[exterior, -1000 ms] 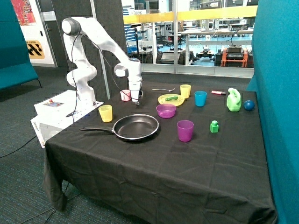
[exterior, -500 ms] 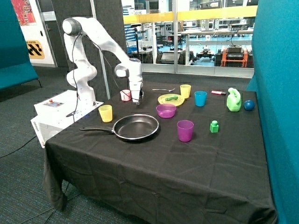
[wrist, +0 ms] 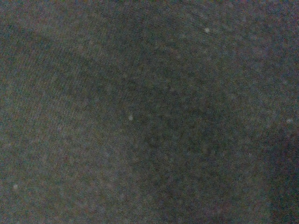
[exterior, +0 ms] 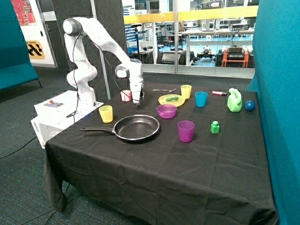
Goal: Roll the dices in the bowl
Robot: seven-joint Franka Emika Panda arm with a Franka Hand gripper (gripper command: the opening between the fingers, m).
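Note:
The purple bowl (exterior: 166,111) stands on the black tablecloth between the black frying pan (exterior: 136,127) and the yellow plate (exterior: 171,100). The gripper (exterior: 137,102) points straight down at the cloth behind the pan, next to a small pink cup (exterior: 125,96) and apart from the bowl. The dices are not visible in any view. The wrist view shows only dark cloth (wrist: 149,112) close up, with no fingers and no dice in it.
A yellow cup (exterior: 106,114) stands near the pan's handle. A purple cup (exterior: 185,131), a green block (exterior: 214,127), a blue cup (exterior: 201,99), another yellow cup (exterior: 186,91), a green bottle (exterior: 235,101) and a blue ball (exterior: 250,106) stand further along the table.

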